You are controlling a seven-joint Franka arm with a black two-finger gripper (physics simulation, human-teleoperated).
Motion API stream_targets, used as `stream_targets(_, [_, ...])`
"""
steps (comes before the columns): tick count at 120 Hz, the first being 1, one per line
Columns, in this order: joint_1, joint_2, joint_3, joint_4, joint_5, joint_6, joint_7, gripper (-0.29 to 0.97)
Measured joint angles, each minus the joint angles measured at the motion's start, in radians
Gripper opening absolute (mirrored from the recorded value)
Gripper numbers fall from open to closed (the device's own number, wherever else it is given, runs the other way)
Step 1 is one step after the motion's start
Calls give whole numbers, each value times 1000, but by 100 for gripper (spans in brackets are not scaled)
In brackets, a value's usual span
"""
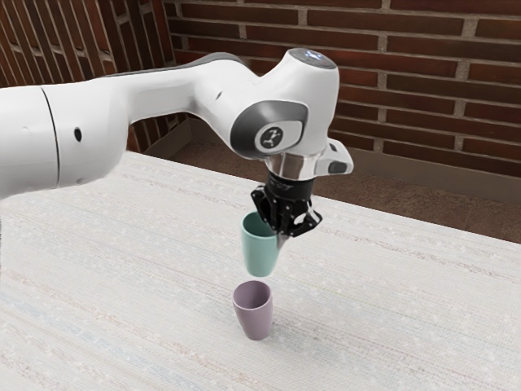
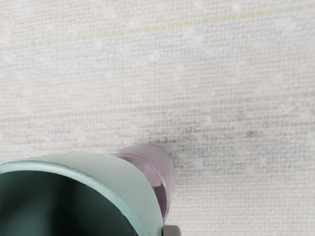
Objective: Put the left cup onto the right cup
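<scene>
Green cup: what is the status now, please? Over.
Gripper shut on green cup, at its rim. It hangs in the air, slightly tilted, just above purple cup, not yet seated. Nothing between the two.

Two cups: one green cup (image 1: pixel 260 249), one purple cup (image 1: pixel 252 310).

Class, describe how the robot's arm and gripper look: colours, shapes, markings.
The arm is glossy white, built of thick rounded segments, with a small dark hole on the largest one. Its joint cap is grey with a white emblem. A silvery ring leads to the black gripper, angular in shape.
</scene>
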Motion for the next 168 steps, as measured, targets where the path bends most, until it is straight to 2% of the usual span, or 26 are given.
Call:
stream_targets(70, [0,-27,8,-67,-48,-5,-79,-11])
stream_targets(168, [3,-26,20,-88,-55,7,-134,-10])
